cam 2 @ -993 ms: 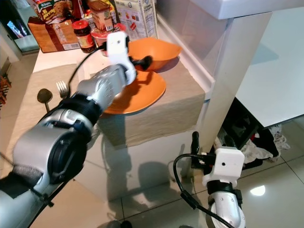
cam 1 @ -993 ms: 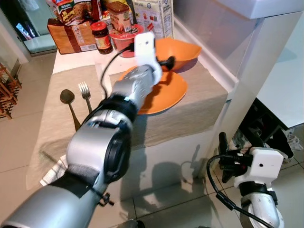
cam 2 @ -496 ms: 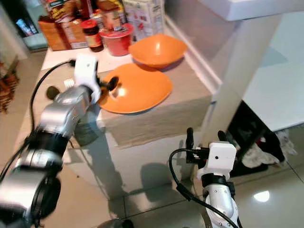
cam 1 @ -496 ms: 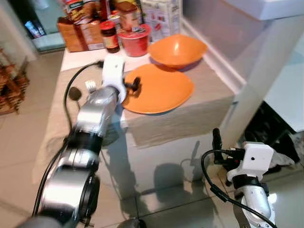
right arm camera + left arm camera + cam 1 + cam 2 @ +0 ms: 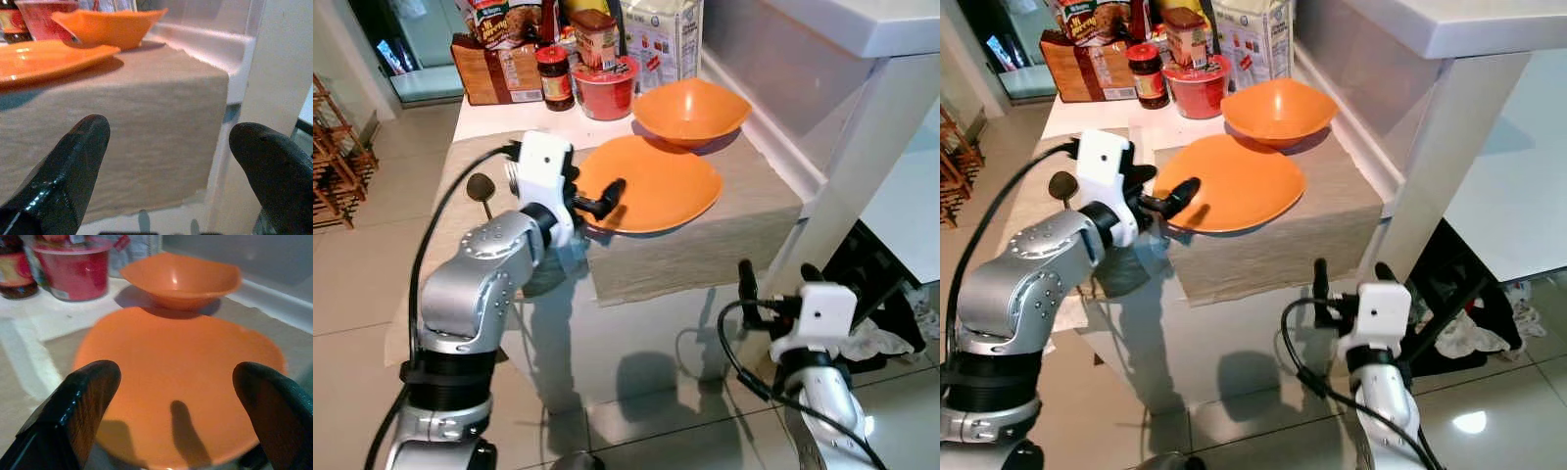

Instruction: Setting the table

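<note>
Head views: left hand (image 5: 607, 199) pulls back from the orange bowl (image 5: 690, 110) to the near rim of the orange plate (image 5: 651, 183), holding nothing; bowl now sits behind the plate on the worktop (image 5: 744, 211).
Left wrist view: fingers (image 5: 80, 406) spread wide, plate between them.
Right wrist view: right hand (image 5: 171, 161) wide, empty, low beside the cloth.
Meaning: bowl looks placed; cutlery next, probably.

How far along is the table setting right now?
Done: the orange plate lies on the beige table runner, with a spoon at its left. In hand: nothing; the left tool hovers open at the plate's near-left rim, and the right tool hangs open below the table edge. Also done: the orange bowl sits behind the plate, already placed.
</note>
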Robot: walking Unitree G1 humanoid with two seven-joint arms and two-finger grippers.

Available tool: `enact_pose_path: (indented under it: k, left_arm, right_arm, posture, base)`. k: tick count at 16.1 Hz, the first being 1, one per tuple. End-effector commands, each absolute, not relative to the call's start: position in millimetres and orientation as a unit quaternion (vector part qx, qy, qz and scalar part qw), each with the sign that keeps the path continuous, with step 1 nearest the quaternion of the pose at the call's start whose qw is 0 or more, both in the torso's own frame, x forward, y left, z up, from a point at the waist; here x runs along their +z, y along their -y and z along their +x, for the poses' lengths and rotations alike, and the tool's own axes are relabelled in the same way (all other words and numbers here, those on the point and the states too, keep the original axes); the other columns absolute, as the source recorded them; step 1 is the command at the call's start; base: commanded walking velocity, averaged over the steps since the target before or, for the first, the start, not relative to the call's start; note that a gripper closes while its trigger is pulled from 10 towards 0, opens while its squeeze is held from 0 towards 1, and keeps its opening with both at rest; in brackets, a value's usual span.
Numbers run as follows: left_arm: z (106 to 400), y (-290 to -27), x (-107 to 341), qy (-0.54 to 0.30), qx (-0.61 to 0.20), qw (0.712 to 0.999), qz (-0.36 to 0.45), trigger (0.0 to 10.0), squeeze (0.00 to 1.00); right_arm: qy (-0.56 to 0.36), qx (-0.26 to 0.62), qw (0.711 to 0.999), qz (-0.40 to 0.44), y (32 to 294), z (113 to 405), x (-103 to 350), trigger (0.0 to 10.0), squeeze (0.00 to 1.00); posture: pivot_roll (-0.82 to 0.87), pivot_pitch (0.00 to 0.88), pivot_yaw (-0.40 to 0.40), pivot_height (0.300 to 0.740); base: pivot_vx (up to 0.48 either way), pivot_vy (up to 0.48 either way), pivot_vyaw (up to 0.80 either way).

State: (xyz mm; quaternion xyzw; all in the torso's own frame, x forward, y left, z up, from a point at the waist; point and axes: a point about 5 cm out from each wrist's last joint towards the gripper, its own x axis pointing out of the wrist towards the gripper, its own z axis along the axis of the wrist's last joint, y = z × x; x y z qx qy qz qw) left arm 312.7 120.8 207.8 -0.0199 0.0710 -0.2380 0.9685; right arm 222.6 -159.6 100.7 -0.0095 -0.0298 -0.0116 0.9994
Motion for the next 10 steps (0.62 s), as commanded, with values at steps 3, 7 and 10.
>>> enact_pose_path:
  k: [3, 7, 10]
  left_arm:
    - [312.5, -127.3, 203.6, -0.111, -0.214, 0.970, -0.025, 10.0, 0.00]
    - [316.0, -143.7, 197.3, -0.140, -0.166, 0.975, -0.036, 10.0, 0.00]
    - [316.6, -148.0, 190.3, -0.156, -0.150, 0.974, -0.063, 10.0, 0.00]
  right_arm:
    - [0.039, -0.006, 0.999, -0.007, 159.2, 226.6, 101.4, 10.0, 0.00]
    - [0.044, -0.005, 0.999, -0.007, 160.3, 227.1, 103.3, 10.0, 0.00]
    - [0.081, -0.006, 0.997, -0.011, 166.3, 237.5, 123.1, 10.0, 0.00]
  posture:
    - [0.05, 0.000, 0.060, 0.740]
    - [0.05, 0.000, 0.054, 0.740]
    - [0.04, 0.000, 0.044, 0.740]
  base:
    - [0.000, 0.000, 0.00]
    - [0.000, 0.000, 0.00]
    - [0.000, 0.000, 0.00]
